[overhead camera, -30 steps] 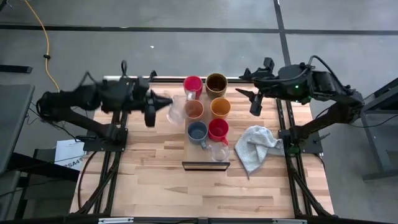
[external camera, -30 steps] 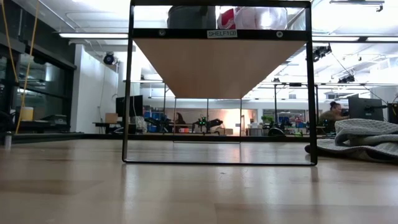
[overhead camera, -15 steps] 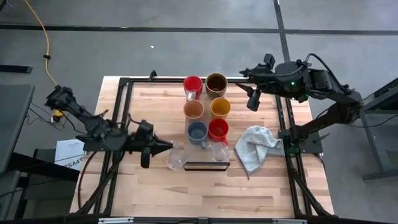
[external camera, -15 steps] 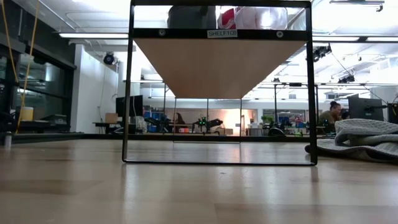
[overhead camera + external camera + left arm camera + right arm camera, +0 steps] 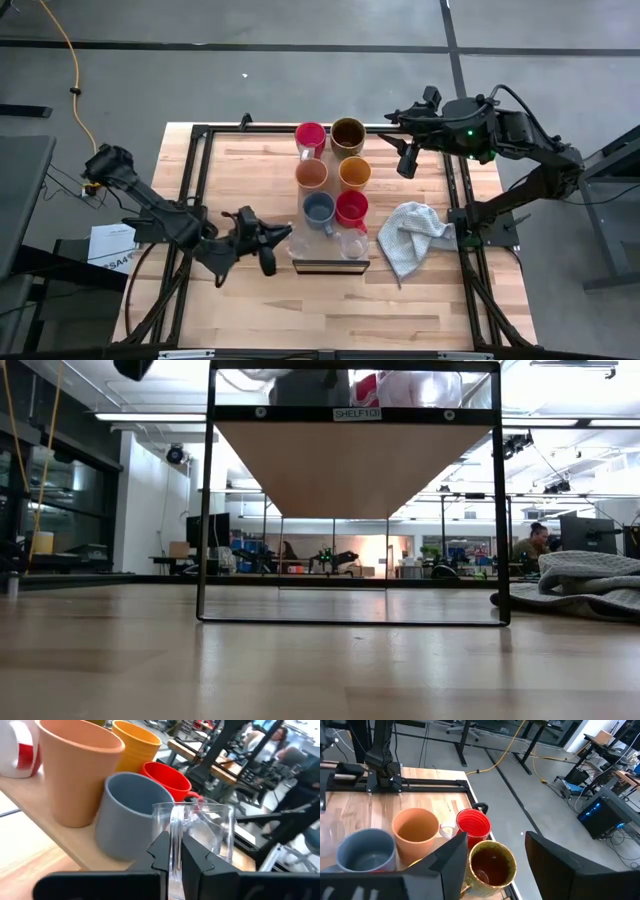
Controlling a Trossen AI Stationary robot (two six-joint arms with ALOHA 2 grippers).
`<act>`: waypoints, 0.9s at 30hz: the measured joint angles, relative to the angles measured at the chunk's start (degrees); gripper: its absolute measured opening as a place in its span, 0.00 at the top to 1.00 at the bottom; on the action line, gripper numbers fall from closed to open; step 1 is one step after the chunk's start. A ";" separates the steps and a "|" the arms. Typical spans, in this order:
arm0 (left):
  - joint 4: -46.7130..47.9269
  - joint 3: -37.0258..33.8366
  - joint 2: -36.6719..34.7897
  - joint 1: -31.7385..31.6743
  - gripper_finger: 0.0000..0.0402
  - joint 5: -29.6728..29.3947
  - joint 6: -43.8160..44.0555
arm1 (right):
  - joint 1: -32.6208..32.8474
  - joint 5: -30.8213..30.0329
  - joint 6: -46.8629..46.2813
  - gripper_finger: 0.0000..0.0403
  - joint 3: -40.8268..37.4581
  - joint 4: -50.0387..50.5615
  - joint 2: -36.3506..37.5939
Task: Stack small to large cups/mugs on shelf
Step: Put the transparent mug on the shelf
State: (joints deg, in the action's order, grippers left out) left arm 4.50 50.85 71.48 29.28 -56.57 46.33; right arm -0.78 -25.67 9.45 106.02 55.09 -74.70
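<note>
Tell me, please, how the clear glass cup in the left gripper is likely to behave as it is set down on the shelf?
The clear glass cup looks rigid and probably fragile, so a knock against the blue mug beside it could chip it. The left gripper pinches only its thin handle, so it may swing or slip. Upright on the shelf, it should stand steadily.

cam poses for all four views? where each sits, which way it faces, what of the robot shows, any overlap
High: overhead, straight down; both arms, the shelf.
Low: tabletop height, level under the shelf into the room; only a dark arm part at the top.
Left wrist: past the left gripper, shut on a clear glass cup.
Right wrist: past the open right gripper, onto the cups.
Shared: blue cup shows in both wrist views.
</note>
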 joint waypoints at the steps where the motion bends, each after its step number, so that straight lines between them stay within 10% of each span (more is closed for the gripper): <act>1: -1.19 0.01 1.11 0.00 0.98 -0.54 0.00 | 0.00 0.00 0.00 0.52 0.00 0.00 0.00; 27: -5.61 0.07 7.85 -0.02 0.97 -5.47 -13.53 | 0.00 0.63 -0.63 0.52 0.00 -0.07 0.00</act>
State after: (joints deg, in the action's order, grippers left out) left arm -1.11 50.92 79.33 29.26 -62.04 32.80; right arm -0.78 -25.04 8.82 106.02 55.02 -74.70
